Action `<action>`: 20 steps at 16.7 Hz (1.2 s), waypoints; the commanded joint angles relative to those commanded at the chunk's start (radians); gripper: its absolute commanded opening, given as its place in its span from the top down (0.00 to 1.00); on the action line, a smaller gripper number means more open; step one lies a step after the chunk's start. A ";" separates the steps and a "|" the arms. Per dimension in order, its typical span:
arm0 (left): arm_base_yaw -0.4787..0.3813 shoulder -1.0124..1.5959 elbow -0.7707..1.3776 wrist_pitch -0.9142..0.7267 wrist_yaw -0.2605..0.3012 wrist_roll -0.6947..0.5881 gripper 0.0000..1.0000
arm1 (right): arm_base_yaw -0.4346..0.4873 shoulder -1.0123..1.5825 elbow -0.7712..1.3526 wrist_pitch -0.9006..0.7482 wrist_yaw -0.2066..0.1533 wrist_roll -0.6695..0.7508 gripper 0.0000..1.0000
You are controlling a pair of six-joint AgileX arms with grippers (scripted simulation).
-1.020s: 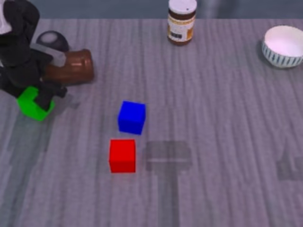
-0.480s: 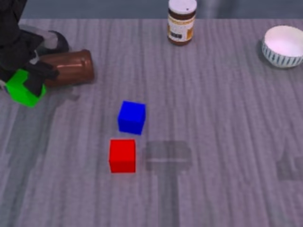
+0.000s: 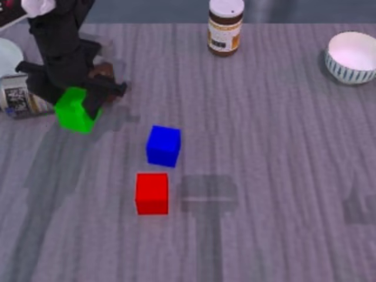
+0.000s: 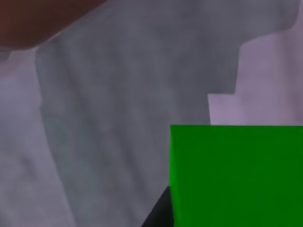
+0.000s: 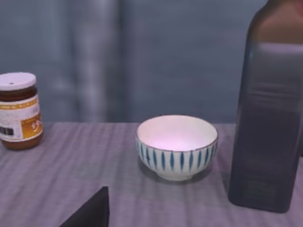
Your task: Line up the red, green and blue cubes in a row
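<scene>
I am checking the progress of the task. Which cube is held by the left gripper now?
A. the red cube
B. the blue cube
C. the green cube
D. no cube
C: in the top view the left gripper holds the green cube above the table.

We view a grey-violet wood-grain table [image 3: 282,147] whose planks run from near edge to far edge. Beyond its far edge lies a blurred blue-grey backdrop [image 5: 165,52] with a paler vertical band. Soft blocky shadows fall across the tabletop.
</scene>
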 joint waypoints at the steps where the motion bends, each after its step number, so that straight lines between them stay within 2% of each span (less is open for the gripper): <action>1: -0.043 0.006 0.011 -0.009 -0.001 -0.072 1.00 | 0.000 0.000 0.000 0.000 0.000 0.000 0.00; 8: -0.371 0.025 0.074 -0.064 -0.005 -0.633 1.00 | 0.000 0.000 0.000 0.000 0.000 0.000 0.00; 11: -0.484 0.021 0.091 -0.077 -0.007 -0.809 1.00 | 0.000 0.000 0.000 0.000 0.000 0.000 0.00; 14: -0.546 0.017 0.099 -0.082 -0.009 -0.893 1.00 | 0.000 0.000 0.000 0.000 0.000 0.000 0.00; 20: -0.547 0.018 0.094 -0.077 -0.009 -0.896 1.00 | 0.000 0.000 0.000 0.000 0.000 0.000 0.00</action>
